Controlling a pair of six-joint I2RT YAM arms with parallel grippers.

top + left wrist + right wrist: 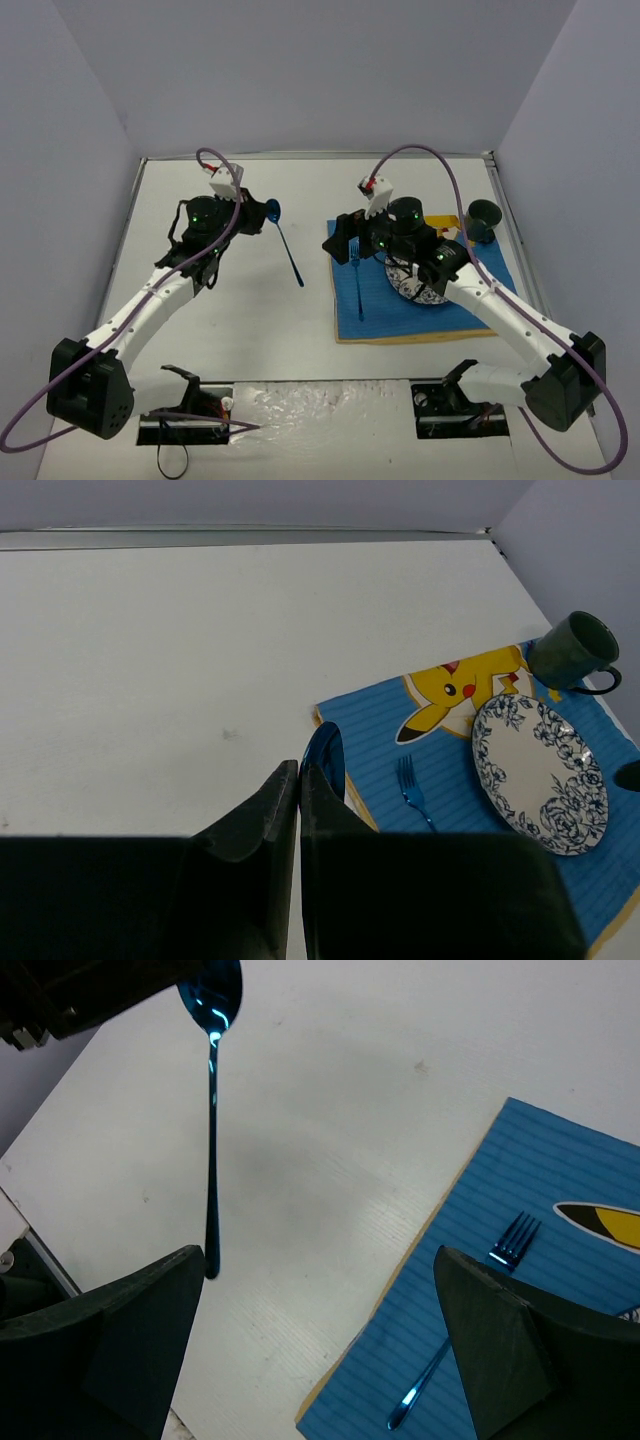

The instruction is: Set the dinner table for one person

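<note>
Spoon [288,250] pinched at its bowl by left gripper [262,212], handle pointing toward 5 o'clock; mat [400,310] lies at 3 o'clock; right gripper [345,245] spread, empty, nearer it.

I work in a lab test cell: bare grey walls [320,70] enclose my white table [250,330]; cable [412,148] runs exposed.

Large white tabletop [250,330]: bare surface from 9 round to 12 o'clock, free passage there. At 3 o'clock, blue cartoon-printed cloth mat [400,315] carries blue metal fork [358,280] and blue-floral plate [540,772]; dark green mug [484,218] at 2. Slim blue metal spoon [288,248] bars the centre lane.
</note>
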